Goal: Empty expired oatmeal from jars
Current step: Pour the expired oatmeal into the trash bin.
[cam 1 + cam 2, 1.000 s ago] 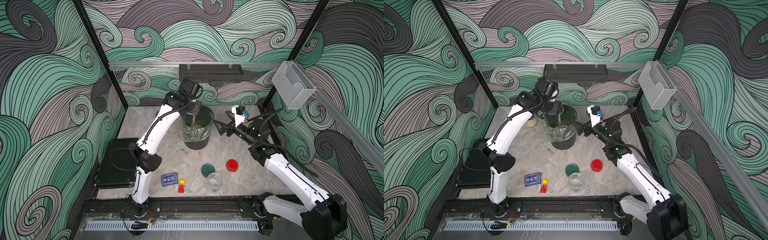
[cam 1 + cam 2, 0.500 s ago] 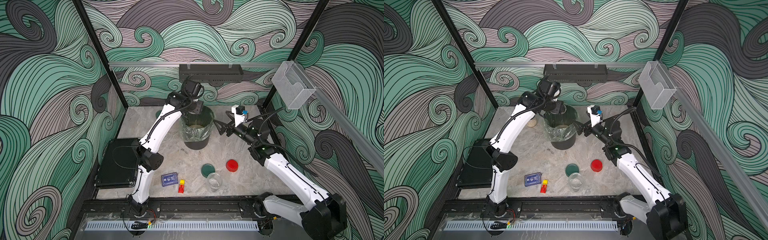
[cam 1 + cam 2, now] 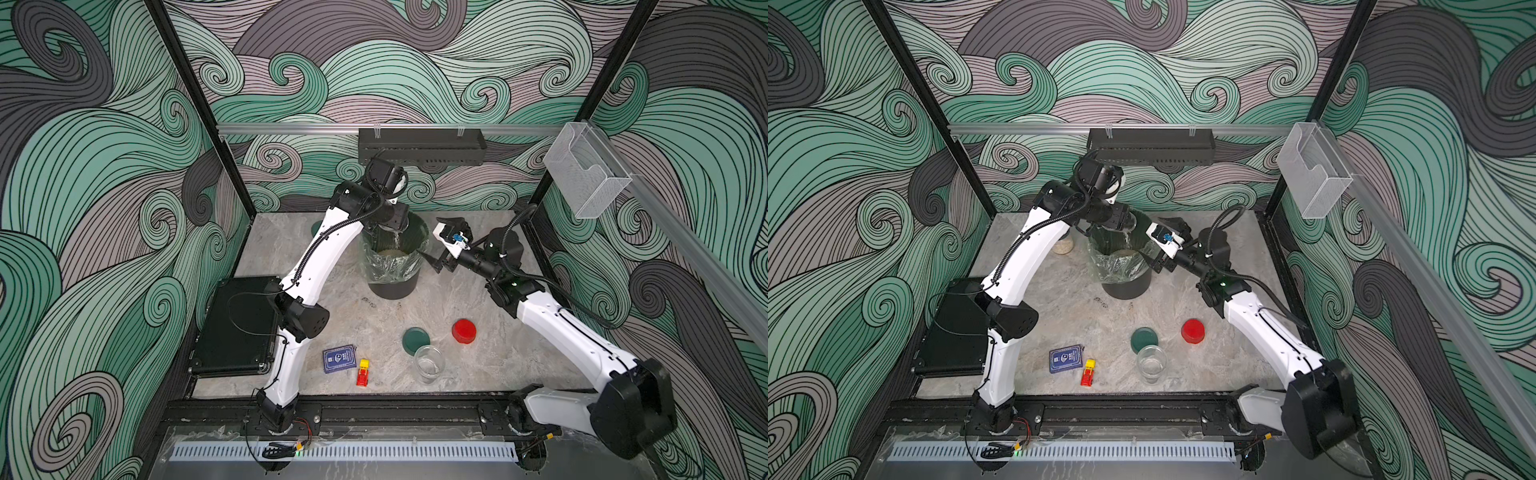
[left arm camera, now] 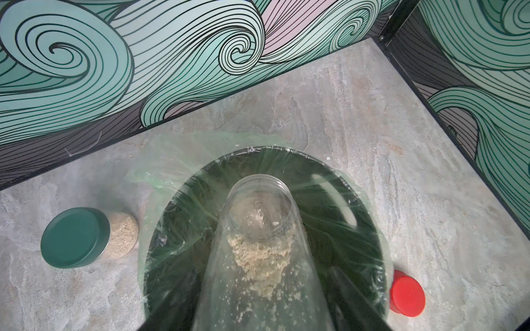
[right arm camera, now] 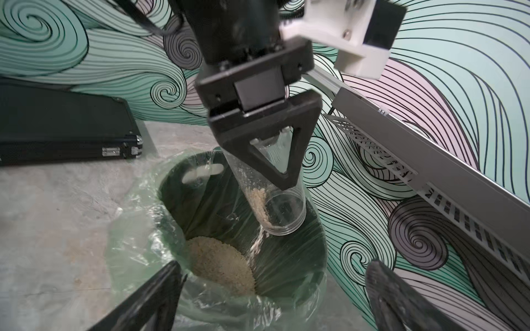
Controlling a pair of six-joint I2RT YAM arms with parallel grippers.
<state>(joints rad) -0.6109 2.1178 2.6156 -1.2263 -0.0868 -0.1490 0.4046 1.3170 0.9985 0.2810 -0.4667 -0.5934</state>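
left gripper (image 5: 275,177): pinching tilted jar (image 5: 276,209) mid-body, mouth down over bin (image 3: 392,286), toward tabletop's back edge
oatmeal (image 5: 220,263): loose flakes, pouring; some likely clings inside
grip: jar probably light, rigid, slick, so clamp mid-body
right gripper (image 3: 430,259): spread, empty, beside bin
sealed jar (image 4: 86,238): full, by back edge

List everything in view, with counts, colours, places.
held jar: 1, clear, tipped over the bin
open jar: 1, clear, empty, front
lidded jar: 1, clear, green lid, beside bin
oatmeal: beige, heaped in bin, pouring from held jar
green lid: 1, loose, front
red lid: 1, loose, front
bin: 1, black, green liner, table rear
case: 1, black, left edge
card box: 1, blue, front
toy car: 1, red-yellow, front
left gripper: shut on held jar
right gripper: open, beside bin
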